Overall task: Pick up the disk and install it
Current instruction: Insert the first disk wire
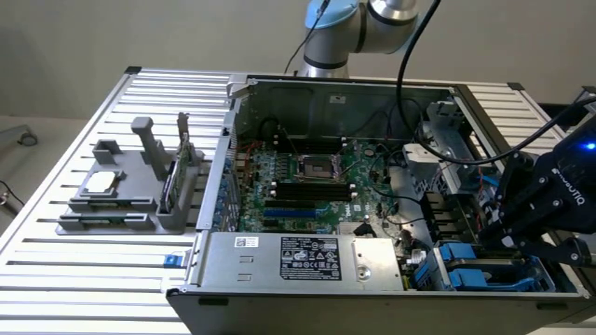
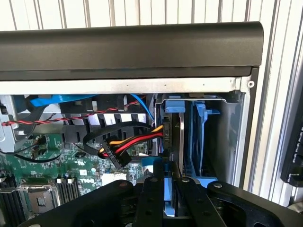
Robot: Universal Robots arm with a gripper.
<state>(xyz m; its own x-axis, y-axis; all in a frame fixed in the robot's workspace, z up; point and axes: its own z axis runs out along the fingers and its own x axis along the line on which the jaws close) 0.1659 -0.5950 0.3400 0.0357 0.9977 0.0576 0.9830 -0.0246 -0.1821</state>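
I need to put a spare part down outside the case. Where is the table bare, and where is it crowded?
Bare slats of the table lie in front of the grey parts holder and behind it, toward the exterior view's left. Crowded: the open computer case, and its drive bay corner, where the claw sits by the blue carriers and cables.

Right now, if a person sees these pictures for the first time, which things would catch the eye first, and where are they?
The open computer case with its green motherboard dominates the middle of the exterior view. At that view's right, the black gripper reaches down into the drive bay corner, where the jaws close on something thin by a blue carrier, standing on edge in the bay. On the exterior view's left, a grey parts holder sits on the slatted table.
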